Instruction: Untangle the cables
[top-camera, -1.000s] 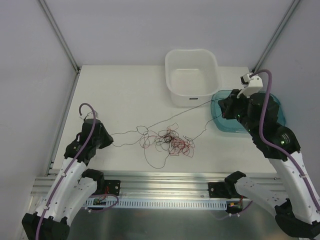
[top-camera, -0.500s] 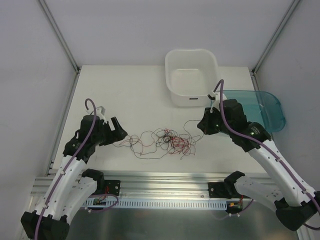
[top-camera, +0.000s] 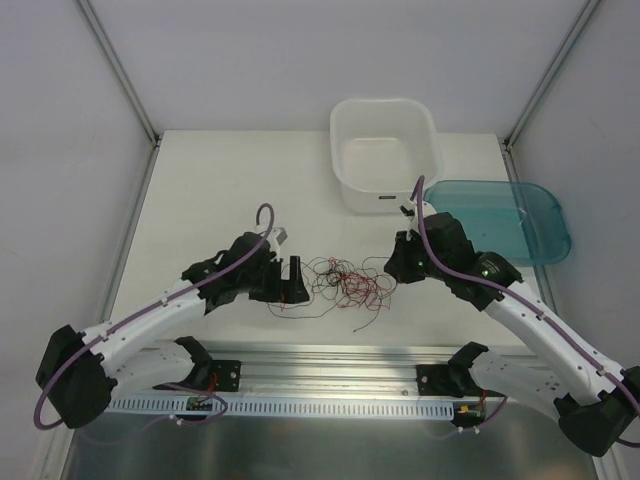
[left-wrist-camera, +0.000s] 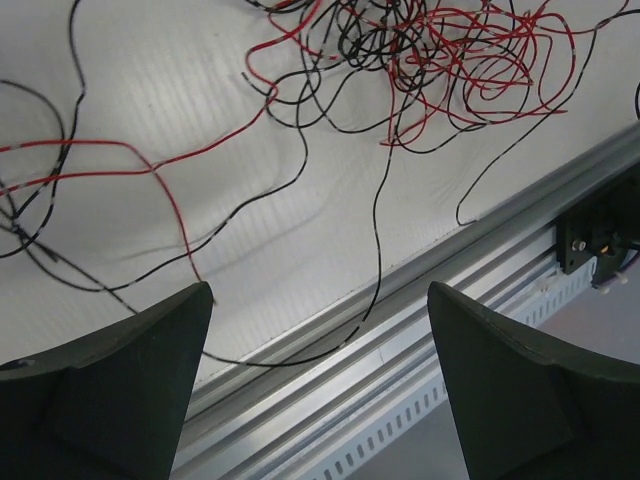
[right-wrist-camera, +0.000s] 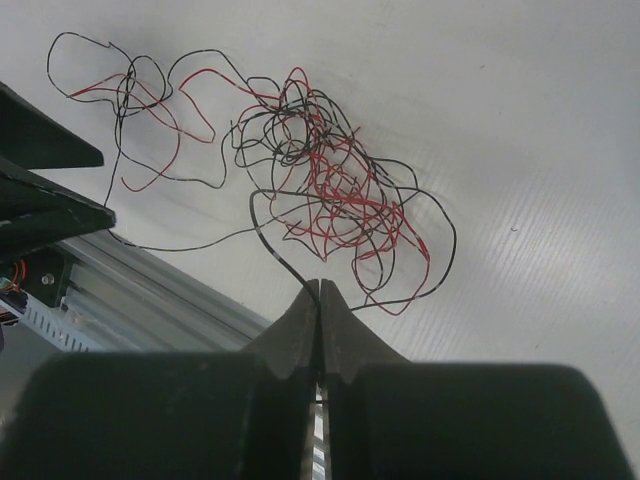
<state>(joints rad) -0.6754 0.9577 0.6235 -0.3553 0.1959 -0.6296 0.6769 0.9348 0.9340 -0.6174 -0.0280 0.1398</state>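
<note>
The cables (top-camera: 345, 282) are thin red and black wires lying in a loose tangle on the white table, between the two arms. In the left wrist view the cables (left-wrist-camera: 450, 60) lie ahead of my left gripper (left-wrist-camera: 320, 300), with loose strands trailing toward it. My left gripper (top-camera: 292, 280) stands open at the tangle's left edge, nothing between its fingers. My right gripper (top-camera: 392, 268) sits at the tangle's right edge. In the right wrist view it (right-wrist-camera: 320, 285) is shut on one black strand that runs out of the cables (right-wrist-camera: 330, 180).
A white tub (top-camera: 383, 150) stands at the back of the table. A teal tray (top-camera: 500, 215) lies to its right, behind the right arm. The aluminium rail (top-camera: 330, 360) runs along the table's near edge, and one black strand (left-wrist-camera: 375, 290) ends just short of it.
My left gripper opened, let go of its strand and moved right to the tangle. The right arm came left from the teal tray, and the stretched wires fell slack into a tighter heap.
</note>
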